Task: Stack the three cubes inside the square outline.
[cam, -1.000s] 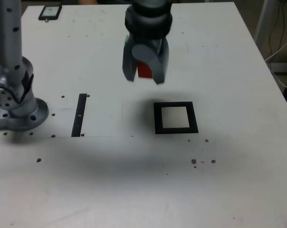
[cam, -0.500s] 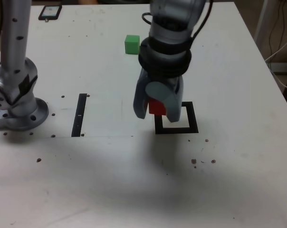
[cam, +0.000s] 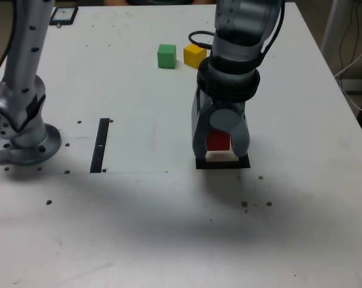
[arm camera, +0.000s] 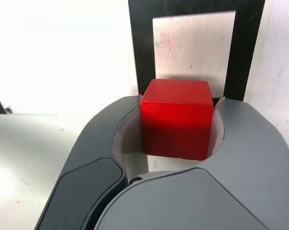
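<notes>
A: Cubes first: where is each one, and why does the gripper (cam: 220, 146) sit so low?

B: The red cube (cam: 218, 141) is pinched between the two jaws, one pressed on each side face. The arm has it right over the square outline (cam: 223, 163), so my reading is that this is the base of the stack and it is about to be set down on the white centre. The green cube (cam: 166, 56) and the yellow cube (cam: 195, 55) sit near each other, apart, at the far side of the table (cam: 139, 228), well away from the outline.

A: Is the red one centred over the frame?

B: In the wrist view the red cube (arm camera: 176, 118) covers the near part of the white centre, between the side bars of the outline (arm camera: 244, 52). It looks roughly lined up, but I can't confirm that.

A: Does it touch the table yet?

B: Can't tell. In the exterior view the jaws cover most of the outline; only the front bar and a sliver of white show. In the wrist view the cube's lower edge shows between the jaws.

A: Anything else unclear?

B: A thin black strip (cam: 101, 144) lies on the exterior view's left, near the arm's base (cam: 22, 141). A dark flat thing at the far corner is cut off; I can't say what it is.
</notes>
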Robot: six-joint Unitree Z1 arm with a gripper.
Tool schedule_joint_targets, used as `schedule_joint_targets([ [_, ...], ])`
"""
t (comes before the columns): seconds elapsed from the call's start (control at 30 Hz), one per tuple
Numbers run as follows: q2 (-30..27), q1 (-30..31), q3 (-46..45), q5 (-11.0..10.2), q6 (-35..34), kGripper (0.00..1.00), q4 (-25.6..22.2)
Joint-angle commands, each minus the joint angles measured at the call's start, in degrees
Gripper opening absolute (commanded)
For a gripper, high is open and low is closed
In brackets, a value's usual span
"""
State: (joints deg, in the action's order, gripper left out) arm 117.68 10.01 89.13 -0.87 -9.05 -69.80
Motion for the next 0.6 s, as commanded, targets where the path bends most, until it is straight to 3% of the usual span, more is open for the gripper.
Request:
schedule_joint_targets([
  [0.0, 0.22, -0.88, -1.12, -0.2, 0.68, 0.33, 0.51],
  [0.4, 1.4, -2.12, -4.17, -0.55, 3.62, 0.35, 6.17],
  [0.57, 2.03, -2.67, -4.16, -2.29, 3.98, 0.39, 6.78],
])
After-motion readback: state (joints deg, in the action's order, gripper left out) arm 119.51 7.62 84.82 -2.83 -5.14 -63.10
